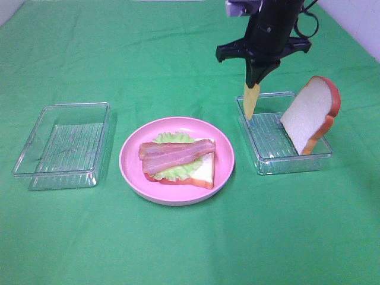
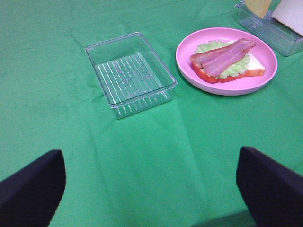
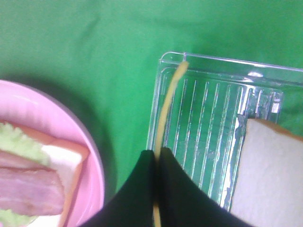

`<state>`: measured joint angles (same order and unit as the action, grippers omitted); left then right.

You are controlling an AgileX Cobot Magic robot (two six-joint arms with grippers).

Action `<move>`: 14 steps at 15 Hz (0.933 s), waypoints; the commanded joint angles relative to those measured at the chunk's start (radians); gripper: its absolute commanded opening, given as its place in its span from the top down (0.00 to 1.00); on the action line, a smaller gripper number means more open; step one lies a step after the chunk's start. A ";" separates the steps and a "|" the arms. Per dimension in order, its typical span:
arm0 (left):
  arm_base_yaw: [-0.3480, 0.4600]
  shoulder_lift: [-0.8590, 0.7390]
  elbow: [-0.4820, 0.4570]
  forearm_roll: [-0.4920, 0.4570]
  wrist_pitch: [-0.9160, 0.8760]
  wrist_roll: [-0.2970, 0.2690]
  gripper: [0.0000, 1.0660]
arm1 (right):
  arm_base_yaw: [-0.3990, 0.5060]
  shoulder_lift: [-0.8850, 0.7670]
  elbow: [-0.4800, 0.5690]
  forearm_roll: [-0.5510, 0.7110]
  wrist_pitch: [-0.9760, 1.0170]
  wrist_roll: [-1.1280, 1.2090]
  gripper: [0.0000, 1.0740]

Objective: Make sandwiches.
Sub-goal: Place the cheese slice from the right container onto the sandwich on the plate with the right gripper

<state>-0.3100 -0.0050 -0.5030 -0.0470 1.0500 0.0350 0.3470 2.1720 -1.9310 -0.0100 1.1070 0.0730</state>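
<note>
Clamped together on the top edge of the thin yellow cheese slice [image 1: 250, 101], my right end effector [image 1: 254, 82] hangs over the right tray's [image 1: 297, 163] corner nearest the pink plate [image 1: 133, 172]. The cheese dangles edge-on below the tips, its lower end at that corner's rim (touching the plastic or just above it, I cannot tell). My left end effector [image 2: 151, 189] is spread wide and holds nothing, well back over bare table [image 2: 71, 123] near the empty left tray [image 2: 130, 75].

The half-built sandwich [image 1: 178, 160] lies on the plate: a bottom slice, lettuce [image 1: 172, 138], and bacon [image 1: 175, 153] across the top. The second bread slice [image 1: 309, 113] leans upright in the right tray, against its far side from the cheese.

Cheese goes on next, I judge, and my hold is the weak point. It is a narrow pinch on a floppy sheet, so a quick swing could let it slide out or fold. If I carry it sideways too low, its lower end could catch the tray rim and drag the tray, which might topple the leaning bread. Laid down from this edge-on hang, it may also land crooked over the bacon or slide off onto the plate.
</note>
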 commanded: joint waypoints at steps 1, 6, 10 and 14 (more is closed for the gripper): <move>-0.001 -0.020 0.001 -0.006 -0.011 0.001 0.13 | 0.000 -0.081 -0.005 0.157 0.064 -0.073 1.00; -0.001 -0.020 0.001 -0.006 -0.011 0.001 0.13 | 0.004 -0.068 0.002 0.509 0.167 -0.270 1.00; -0.001 -0.020 0.001 -0.006 -0.011 0.001 0.13 | 0.071 -0.032 0.155 0.696 0.149 -0.418 1.00; -0.001 -0.020 0.001 -0.006 -0.011 0.001 0.13 | 0.109 0.041 0.164 0.694 0.075 -0.406 1.00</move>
<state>-0.3100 -0.0050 -0.5030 -0.0470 1.0500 0.0350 0.4530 2.1940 -1.7740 0.6720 1.2050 -0.3260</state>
